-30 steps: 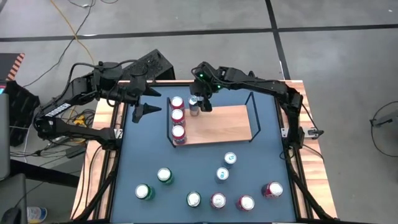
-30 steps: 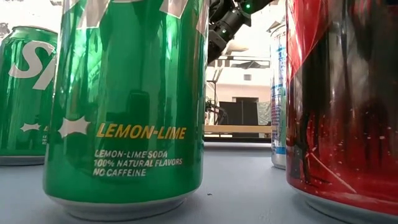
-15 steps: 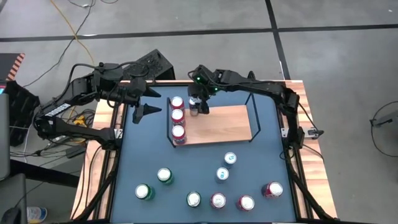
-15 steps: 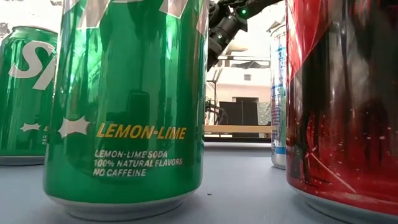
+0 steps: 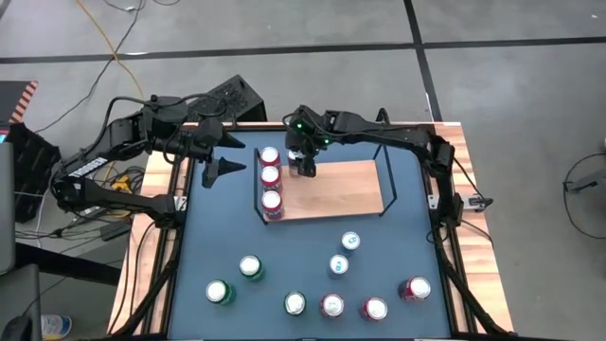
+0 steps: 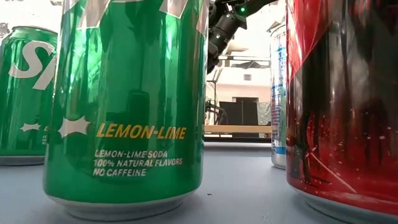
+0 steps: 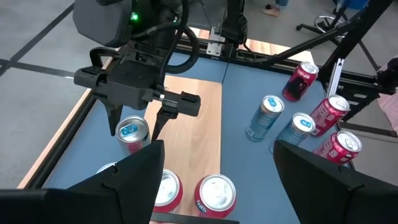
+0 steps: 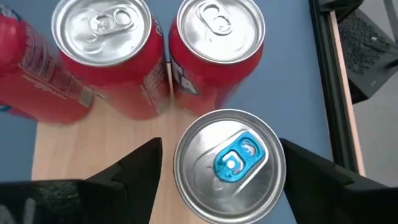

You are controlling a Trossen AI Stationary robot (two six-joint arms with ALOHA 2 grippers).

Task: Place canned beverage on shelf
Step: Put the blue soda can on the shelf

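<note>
- The floor (image 5: pixel 284 38) is grey concrete, crossed by dark seams that meet above the table in the high view.
- A yellow cable (image 5: pixel 112 47) trails over the floor at the upper left, with black cables (image 5: pixel 66 104) looping near it.
- A red-and-white striped edge (image 5: pixel 24 99) shows at the far left.
- The table (image 5: pixel 478 256) has a dark-blue top framed by light-wood side strips and black rails.
- At the right edge, a dark stand base (image 5: pixel 587 180) rests on the floor.
- In the low view, a pale wall (image 6: pixel 239 87) stands behind the table, brightly lit from above, with a black cabinet (image 6: pixel 239 112) against it.
</note>
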